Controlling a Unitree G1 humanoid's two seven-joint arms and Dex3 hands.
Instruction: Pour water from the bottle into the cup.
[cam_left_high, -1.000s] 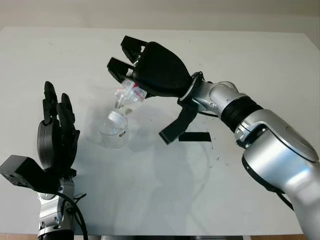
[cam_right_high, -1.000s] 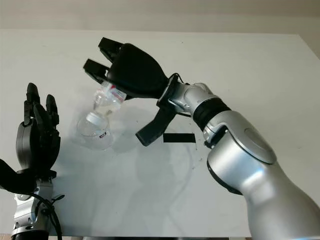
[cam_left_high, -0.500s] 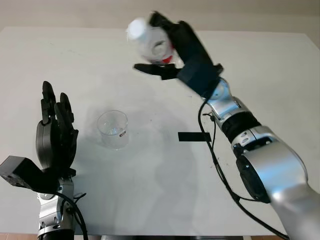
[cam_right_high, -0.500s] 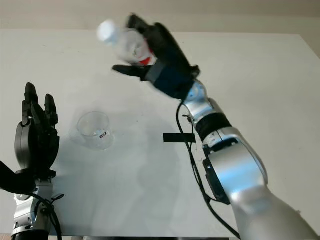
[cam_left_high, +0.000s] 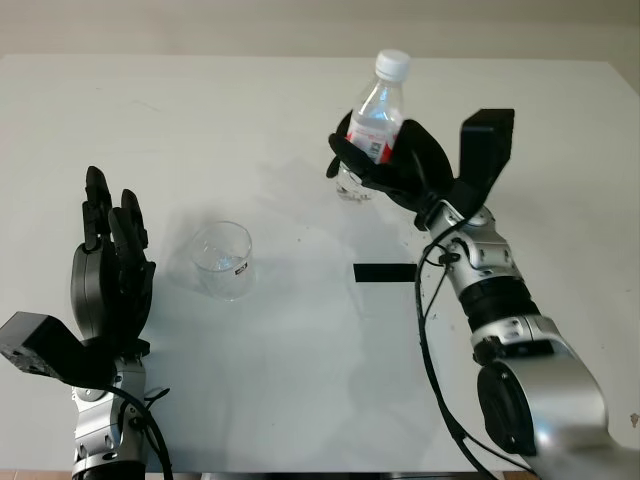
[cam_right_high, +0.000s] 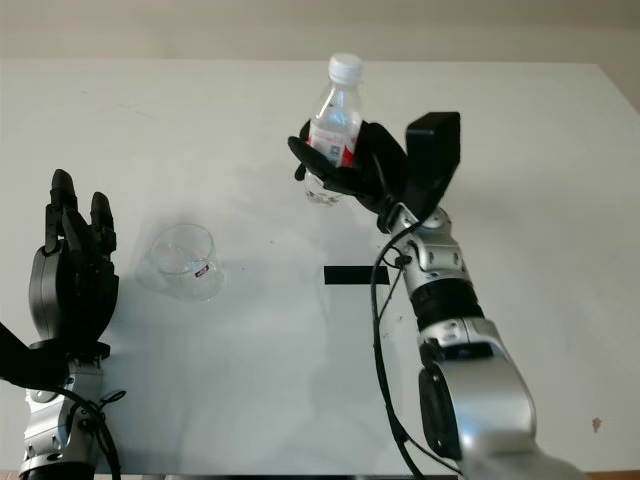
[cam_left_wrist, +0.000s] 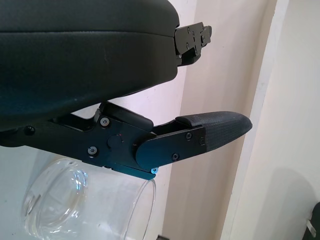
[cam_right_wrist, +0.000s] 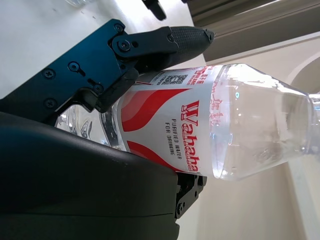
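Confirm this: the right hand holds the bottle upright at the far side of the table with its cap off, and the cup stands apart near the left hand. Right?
Not quite: the cap is on, as the left eye view shows. The rest holds: the right hand grips the bottle upright at the far side of the table, and the cup stands apart near the open left hand.

bottle: a second ago tipped mouth-down over the cup, now upright, base off the table, well apart from the cup
right hand: swung away from above the cup toward the table's far middle, still gripping the bottle
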